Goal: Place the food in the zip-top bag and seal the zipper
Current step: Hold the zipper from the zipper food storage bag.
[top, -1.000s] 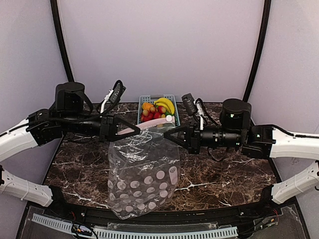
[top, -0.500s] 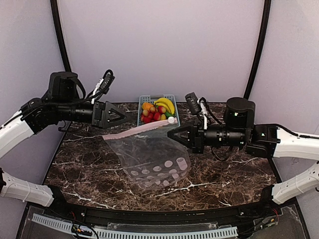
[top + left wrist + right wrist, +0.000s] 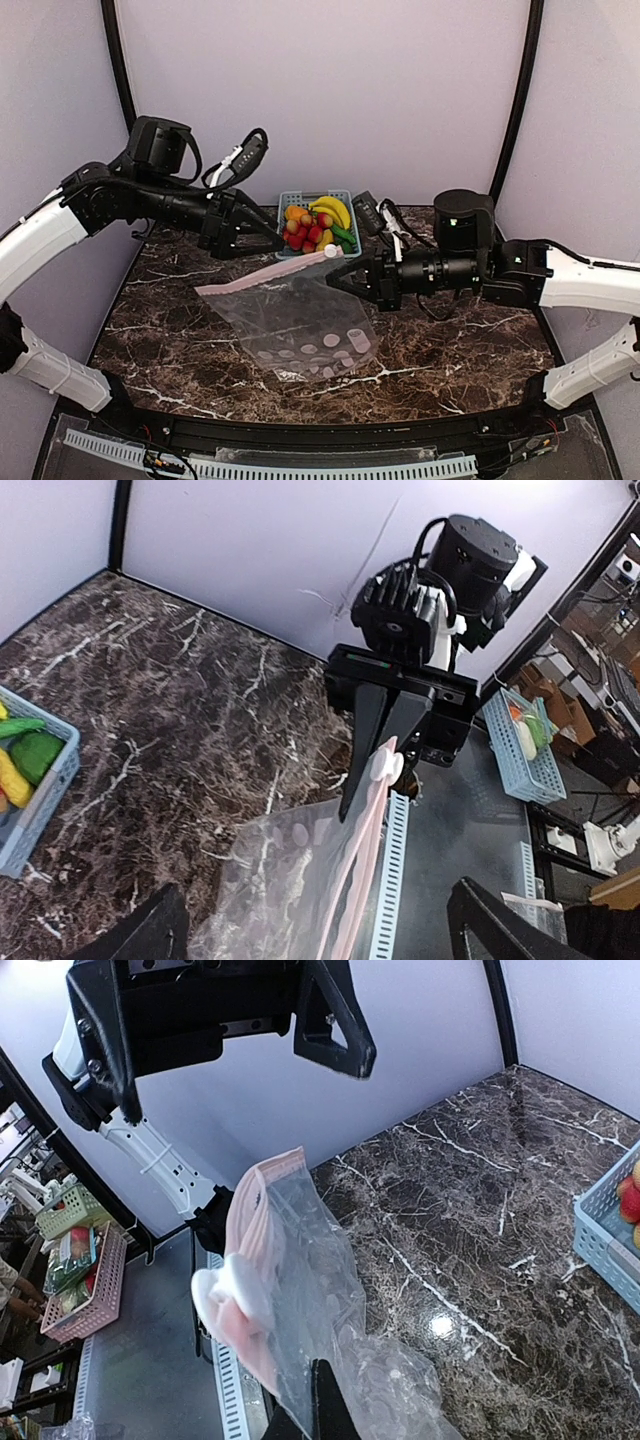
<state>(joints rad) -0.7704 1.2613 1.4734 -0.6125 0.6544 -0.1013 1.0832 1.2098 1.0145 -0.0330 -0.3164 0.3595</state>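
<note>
Zip-top bag (image 3: 300,322): clear film printed with pale round dots, plus one pale patch too small to read; no lettering can be made out on it. It is empty and lies slanted across the middle of the dark marbled table (image 3: 450,340), on the near side of the basket (image 3: 315,194).

Zipper (image 3: 262,274): a pinkish strip along the bag's far edge, rising from its left end to a white slider (image 3: 330,254) at its right end.

Right gripper (image 3: 338,272): its fingers are pinched together on the right end of the zipper, just under the slider, and hold that corner up off the table. The right wrist view shows the strip and slider close in front of one dark finger (image 3: 325,1400).

Left gripper (image 3: 262,236): its fingers are spread wide and grip nothing. It hangs above the bag's left part, apart from the film and just left of the basket.

Food (image 3: 315,225): yellow bananas, an orange piece, red round fruits and green pieces, all piled in the light-blue lattice basket at the table's far edge, apart from the zip-top bag.
</note>
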